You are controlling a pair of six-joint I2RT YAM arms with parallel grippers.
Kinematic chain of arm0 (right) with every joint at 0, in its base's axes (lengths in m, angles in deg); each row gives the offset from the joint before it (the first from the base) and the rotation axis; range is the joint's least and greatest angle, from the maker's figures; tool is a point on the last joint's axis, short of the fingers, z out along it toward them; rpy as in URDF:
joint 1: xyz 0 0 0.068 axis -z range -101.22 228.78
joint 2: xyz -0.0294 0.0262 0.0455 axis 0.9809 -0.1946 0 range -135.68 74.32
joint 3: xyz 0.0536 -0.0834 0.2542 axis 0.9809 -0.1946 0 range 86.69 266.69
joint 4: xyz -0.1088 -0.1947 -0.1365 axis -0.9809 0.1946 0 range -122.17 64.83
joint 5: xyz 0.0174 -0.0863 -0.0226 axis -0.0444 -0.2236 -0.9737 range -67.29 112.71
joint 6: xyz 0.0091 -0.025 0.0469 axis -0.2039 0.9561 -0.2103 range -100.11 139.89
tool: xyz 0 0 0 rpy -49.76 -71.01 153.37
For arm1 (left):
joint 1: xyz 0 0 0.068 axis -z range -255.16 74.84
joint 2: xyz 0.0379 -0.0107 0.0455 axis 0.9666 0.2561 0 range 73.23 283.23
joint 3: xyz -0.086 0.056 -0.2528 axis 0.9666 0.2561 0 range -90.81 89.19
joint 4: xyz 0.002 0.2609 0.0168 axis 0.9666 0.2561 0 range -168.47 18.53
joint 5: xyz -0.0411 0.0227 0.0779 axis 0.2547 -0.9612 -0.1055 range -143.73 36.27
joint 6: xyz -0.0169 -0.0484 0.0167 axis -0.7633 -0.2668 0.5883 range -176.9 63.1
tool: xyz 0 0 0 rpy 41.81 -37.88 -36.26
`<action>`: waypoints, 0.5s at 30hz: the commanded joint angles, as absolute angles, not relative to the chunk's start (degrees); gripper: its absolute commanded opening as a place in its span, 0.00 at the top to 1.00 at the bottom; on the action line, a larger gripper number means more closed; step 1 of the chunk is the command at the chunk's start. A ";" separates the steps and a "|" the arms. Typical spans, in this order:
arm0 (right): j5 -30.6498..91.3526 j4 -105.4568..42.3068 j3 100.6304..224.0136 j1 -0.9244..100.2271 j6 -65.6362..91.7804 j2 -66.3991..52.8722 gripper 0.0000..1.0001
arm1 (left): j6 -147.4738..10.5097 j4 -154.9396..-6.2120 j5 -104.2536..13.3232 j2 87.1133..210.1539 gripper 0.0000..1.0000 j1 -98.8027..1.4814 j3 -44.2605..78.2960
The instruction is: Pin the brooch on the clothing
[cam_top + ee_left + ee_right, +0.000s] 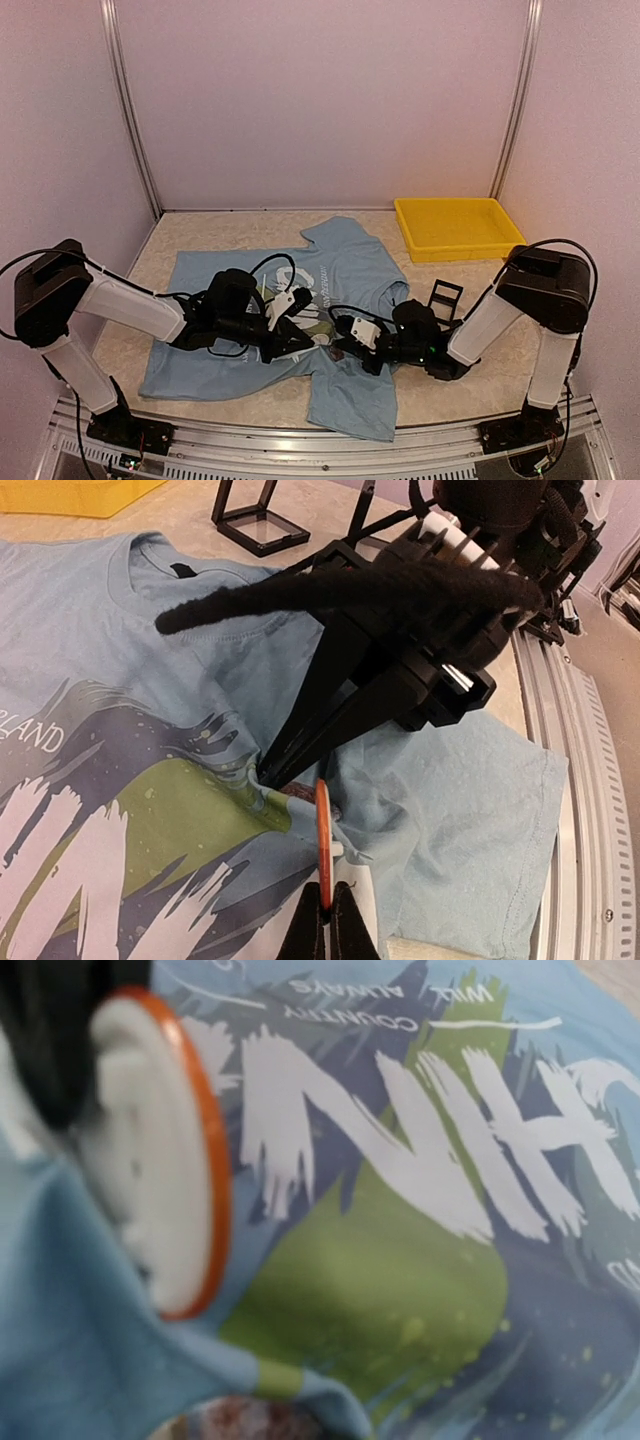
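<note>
The beige table (200, 232) carries the light blue T-shirt (350, 265), spread flat with its collar toward the right. In the overhead view both arms lie across its chest, so most of the white lettering and green streaks is covered, and where the two tools meet cannot be made out from above. The bottom frame edge of the left wrist view cuts off the print.

The right gripper (265, 774) reaches in from the right side. Its dark fingers come together to a point on a raised fold of the shirt at the edge of the green patch, pinching the cloth. Its own wrist view is blurred and does not show its fingertips; a blue fold fills the lower left corner, and a reddish-brown patch at the bottom edge cannot be identified.

A yellow tray (460, 252) sits at the back right, off the shirt. A black frame stand (445, 297) is just beside the shirt's collar, close behind the right arm.

The left gripper (325, 927) has its fingers pressed onto the lower rim of the brooch (322, 830), holding it on edge. The brooch is a round disc with an orange rim and a pale face, standing upright over the print, just beside the right fingertips.
</note>
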State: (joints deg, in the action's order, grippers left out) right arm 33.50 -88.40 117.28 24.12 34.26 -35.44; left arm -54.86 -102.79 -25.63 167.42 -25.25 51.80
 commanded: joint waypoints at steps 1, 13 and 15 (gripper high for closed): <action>36.55 -84.43 117.20 24.38 35.29 -29.69 0.93 | -55.63 -102.73 -25.13 166.65 1.00 -25.06 51.40; 52.24 -74.89 123.18 28.50 32.91 -25.79 0.45 | -54.26 -100.01 -28.33 166.18 1.00 -24.28 50.43; 54.01 -76.23 123.89 28.68 33.51 -26.89 0.38 | -54.00 -100.20 -28.17 165.90 1.00 -24.14 50.55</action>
